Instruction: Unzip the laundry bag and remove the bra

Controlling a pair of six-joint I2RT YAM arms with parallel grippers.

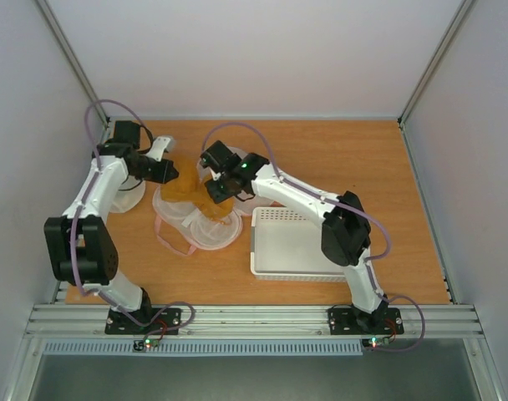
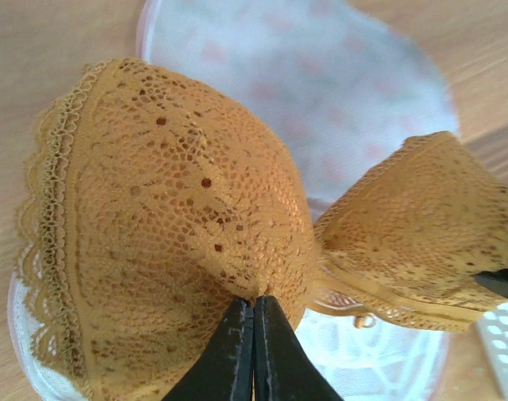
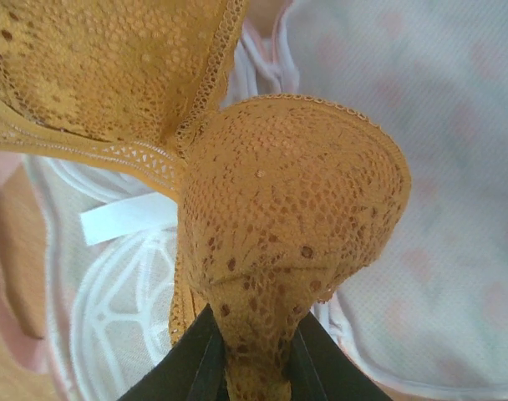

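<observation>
Left wrist view: a thin hold that could slip

My left claw (image 2: pixel 254 305) pinched only the lace edge of the bra (image 2: pixel 179 234); my right claw (image 3: pixel 256 347) clamped the other cup, above the open laundry bag (image 2: pixel 337 92). Pulling apart risked losing it.

The far and right stretches of the counter (image 1: pixel 354 159) lay bare, leaving open passage behind and beside the right arm. Near the right base the white basket (image 1: pixel 292 246) blocked the counter, its left rim just beside the laundry bag (image 1: pixel 204 227), which sprawled open across the centre-left. Above the bag the bra (image 1: pixel 187 190) hung stretched between the left hand (image 1: pixel 172 173) and the right hand (image 1: pixel 219 190), both clamped on it, closing the gap between the two arms. The left arm's elbow filled the near-left corner, close to the side wall (image 1: pixel 28 125).
</observation>
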